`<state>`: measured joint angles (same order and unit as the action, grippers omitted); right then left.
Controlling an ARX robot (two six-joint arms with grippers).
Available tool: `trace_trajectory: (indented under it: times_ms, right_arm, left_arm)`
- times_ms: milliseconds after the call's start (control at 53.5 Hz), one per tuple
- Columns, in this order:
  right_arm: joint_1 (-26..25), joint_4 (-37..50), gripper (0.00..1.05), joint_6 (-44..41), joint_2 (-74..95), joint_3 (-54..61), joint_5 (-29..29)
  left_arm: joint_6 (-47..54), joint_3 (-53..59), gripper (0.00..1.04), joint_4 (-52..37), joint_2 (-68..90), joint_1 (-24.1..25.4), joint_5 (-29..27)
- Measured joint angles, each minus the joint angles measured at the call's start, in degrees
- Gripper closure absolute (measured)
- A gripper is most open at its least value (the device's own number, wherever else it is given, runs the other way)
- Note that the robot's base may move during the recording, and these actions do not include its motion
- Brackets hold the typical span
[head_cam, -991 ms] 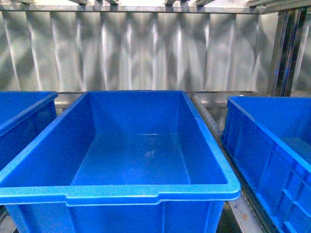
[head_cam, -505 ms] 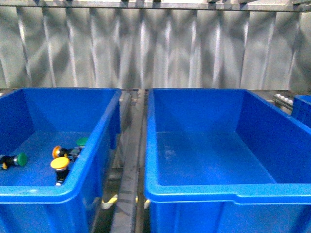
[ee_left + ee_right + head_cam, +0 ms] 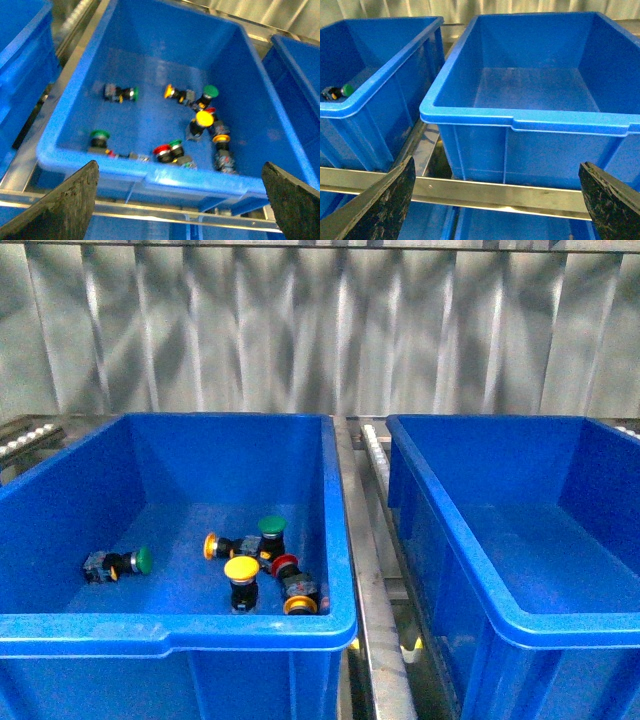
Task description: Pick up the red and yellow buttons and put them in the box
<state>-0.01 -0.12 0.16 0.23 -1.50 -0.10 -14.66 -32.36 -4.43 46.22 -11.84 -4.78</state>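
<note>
— Found the left pincer (image 3: 178,164) spread wide and holding nothing, hung in front of the left bin (image 3: 75,90). Found the right pincer (image 3: 496,162) spread and bare too, facing the empty box (image 3: 520,120).

— Located the targets?

— Saw the yellow button (image 3: 241,569) on the bin floor toward the front right corner, seemingly cap up, and the red button (image 3: 284,564) just beside it. Caught a second red button (image 3: 161,150) from the left wrist only, touching a green button (image 3: 175,144) close under the near wall.

— Judged the yellow one the easier start. Called for a straight descent and a pinch on the black body below the cap, not on the cap's rim.

— And the room?

— Looked tight by the near and right walls; wanted the fingers turned along the wall there. Left open floor in the middle. Needed, for the carry, a lift clear of both rims and of the metal rail (image 3: 362,540) between bin and box.
</note>
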Motion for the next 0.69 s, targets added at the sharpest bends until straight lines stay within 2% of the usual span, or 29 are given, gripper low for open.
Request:
trace_trajectory:
  times_ms: [56,187,318,393,505,692]
  right_arm:
    - [0.00,0.00,0.07,0.00,0.00,0.00,0.09]
    - [0.00,0.02,0.07,0.00,0.00,0.00,0.09]
    - [0.00,0.02,0.07,0.00,0.00,0.00,0.09]
    - [0.00,0.00,0.07,0.00,0.00,0.00,0.11]
    - [0.00,0.00,0.07,0.00,0.00,0.00,0.11]
    - [0.00,0.02,0.07,0.00,0.00,0.00,0.11]
  left_arm:
    - [1.11,-9.44,0.08,2.71,9.51,-2.75,0.31]
    - [3.08,-23.91,0.08,8.48,25.46,-5.86,-1.53]
    - [2.32,-35.74,0.08,15.30,37.48,-6.88,-4.44]
    - [0.98,-45.97,0.08,22.32,46.51,-7.30,-6.67]
    - [-0.68,-54.55,0.08,27.78,54.71,-7.56,-7.08]
    - [-1.62,-62.84,0.08,32.48,65.02,-7.91,-9.31]
